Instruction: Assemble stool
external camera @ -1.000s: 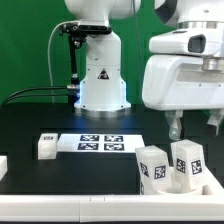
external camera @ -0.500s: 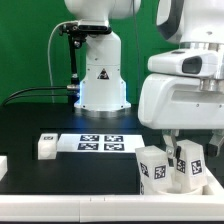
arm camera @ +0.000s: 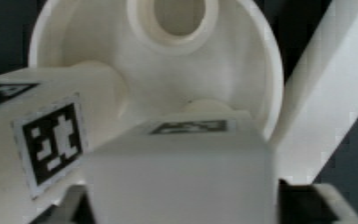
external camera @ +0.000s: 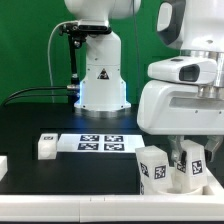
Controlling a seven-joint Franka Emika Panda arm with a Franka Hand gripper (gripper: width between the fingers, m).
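Note:
The white round seat [external camera: 207,187] lies at the front right of the table; in the wrist view [arm camera: 256,70] one socket hole [arm camera: 179,18] shows. Two chunky white tagged legs stand upright at it: one [external camera: 152,167] on the exterior view's left, one [external camera: 188,163] beside it. My gripper [external camera: 190,152] is down over the second leg [arm camera: 185,170], its fingers [arm camera: 336,205] on either side, closing on the leg. The other leg [arm camera: 51,130] stands close beside. A third leg [external camera: 47,146] lies far to the exterior view's left.
The marker board [external camera: 100,143] lies mid-table in front of the robot base [external camera: 100,80]. A white part [external camera: 3,165] shows at the left edge. A long white border rail [external camera: 80,205] runs along the front edge.
The gripper has come down from above the legs, so its fingers now straddle the right-hand leg. The legs and seat have not moved.

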